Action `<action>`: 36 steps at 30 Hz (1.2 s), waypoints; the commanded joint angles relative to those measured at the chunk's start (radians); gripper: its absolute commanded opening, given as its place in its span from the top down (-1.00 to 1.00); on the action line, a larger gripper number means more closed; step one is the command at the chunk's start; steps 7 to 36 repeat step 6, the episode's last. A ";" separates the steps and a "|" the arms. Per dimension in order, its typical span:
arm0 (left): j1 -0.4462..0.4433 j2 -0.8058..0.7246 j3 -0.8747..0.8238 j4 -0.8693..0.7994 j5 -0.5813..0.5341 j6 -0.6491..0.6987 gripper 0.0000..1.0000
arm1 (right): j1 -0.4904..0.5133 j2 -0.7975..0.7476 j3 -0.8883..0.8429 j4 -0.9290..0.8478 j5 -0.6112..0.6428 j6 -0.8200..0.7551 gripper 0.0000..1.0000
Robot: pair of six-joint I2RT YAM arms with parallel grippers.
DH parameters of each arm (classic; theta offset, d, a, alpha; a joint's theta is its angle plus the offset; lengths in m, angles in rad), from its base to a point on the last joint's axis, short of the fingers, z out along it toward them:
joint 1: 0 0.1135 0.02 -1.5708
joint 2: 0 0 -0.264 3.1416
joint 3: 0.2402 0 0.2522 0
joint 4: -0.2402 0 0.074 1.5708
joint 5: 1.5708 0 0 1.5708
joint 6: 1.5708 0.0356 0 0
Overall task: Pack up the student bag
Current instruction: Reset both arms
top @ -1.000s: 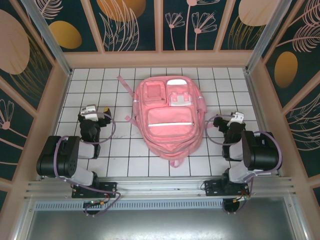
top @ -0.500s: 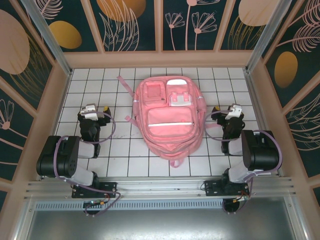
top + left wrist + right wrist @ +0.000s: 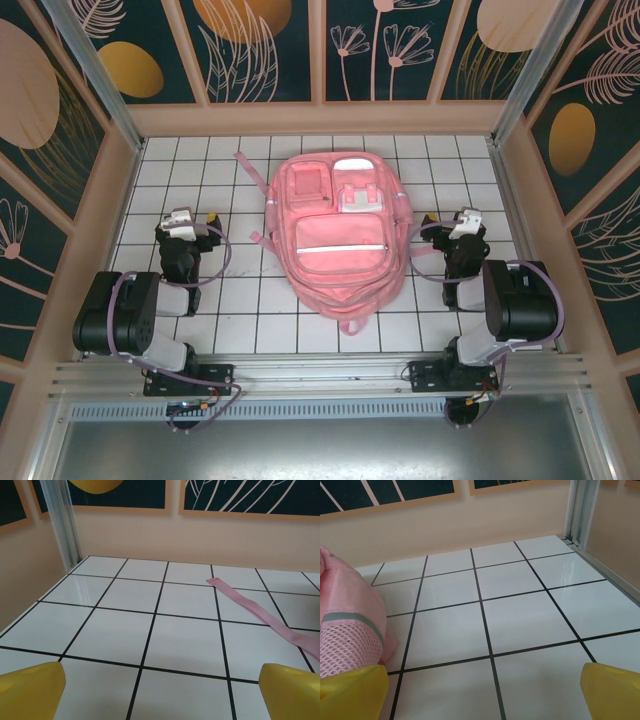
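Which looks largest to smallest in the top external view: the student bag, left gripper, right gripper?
1. student bag, by far the largest.
2. left gripper and right gripper: they look alike, so no ranking.

Enclosure: glossy white tiled floor (image 3: 245,320) with black grid lines.
Peach walls (image 3: 150,535) carry dark leaf-patterned panels (image 3: 265,50); aluminium corner posts (image 3: 62,525) stand upright.

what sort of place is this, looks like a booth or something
Most likely a robot test booth: a white gridded table walled in by leaf-print panels, the left arm and right arm bolted to a metal rail at its near edge, a pink backpack laid on it.
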 commanded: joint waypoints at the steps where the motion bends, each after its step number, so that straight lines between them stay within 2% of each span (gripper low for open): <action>1: 0.007 0.005 0.008 0.039 -0.007 -0.001 -0.98 | -0.002 -0.005 0.011 0.016 -0.023 -0.013 -0.98; 36: 0.009 0.002 0.007 0.040 -0.001 -0.001 -0.98 | -0.002 -0.004 0.011 0.016 -0.022 -0.013 -0.98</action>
